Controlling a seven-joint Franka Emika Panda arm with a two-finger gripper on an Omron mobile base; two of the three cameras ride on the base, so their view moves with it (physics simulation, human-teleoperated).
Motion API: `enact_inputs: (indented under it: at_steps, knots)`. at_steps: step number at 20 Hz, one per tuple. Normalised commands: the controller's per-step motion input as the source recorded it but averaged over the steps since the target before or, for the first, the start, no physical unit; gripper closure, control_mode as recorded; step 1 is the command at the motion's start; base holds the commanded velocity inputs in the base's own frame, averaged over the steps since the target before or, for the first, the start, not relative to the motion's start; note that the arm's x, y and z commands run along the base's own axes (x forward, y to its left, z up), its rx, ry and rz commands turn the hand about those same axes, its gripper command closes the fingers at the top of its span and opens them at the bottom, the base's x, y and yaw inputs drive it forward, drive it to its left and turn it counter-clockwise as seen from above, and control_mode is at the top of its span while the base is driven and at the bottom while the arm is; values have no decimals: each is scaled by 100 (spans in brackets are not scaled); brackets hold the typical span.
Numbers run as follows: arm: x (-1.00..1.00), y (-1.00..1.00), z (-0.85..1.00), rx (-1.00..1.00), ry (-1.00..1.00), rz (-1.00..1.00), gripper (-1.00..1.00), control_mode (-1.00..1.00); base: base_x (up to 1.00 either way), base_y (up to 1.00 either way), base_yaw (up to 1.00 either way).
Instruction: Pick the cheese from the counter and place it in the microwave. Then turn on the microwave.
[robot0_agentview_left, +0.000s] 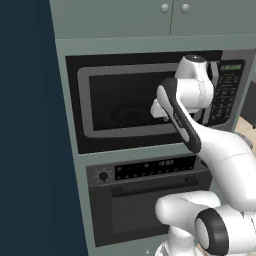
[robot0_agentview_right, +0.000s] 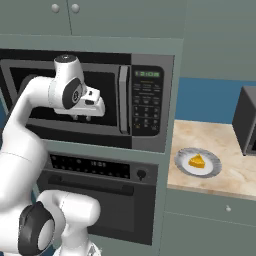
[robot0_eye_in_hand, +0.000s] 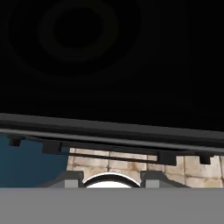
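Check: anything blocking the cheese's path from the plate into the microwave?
Yes. The microwave door looks shut, its handle beside the keypad, so the cavity is closed off. The cheese sits on a plate on the counter, right of it. The gripper is by the door, empty.

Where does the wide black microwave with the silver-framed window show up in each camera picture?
Left base view: the wide black microwave sits at centre, partly behind the white arm.
Right base view: upper left.
Hand view: its dark window spans the top half.
Shared landmark: the green-display keypad, at its right end in both base views.
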Motion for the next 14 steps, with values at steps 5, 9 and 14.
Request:
enact_inputs:
  at_steps: [5,9,14]
  knots:
    - [-9,-11,0,0,-5,-1,-100,-100,0,0,0]
    - [-16,-25,8,0,-8,-4,-100,-100,0,0,0]
    - [-21,-35,9,0,-5,-6,-100,-100,0,0,0]
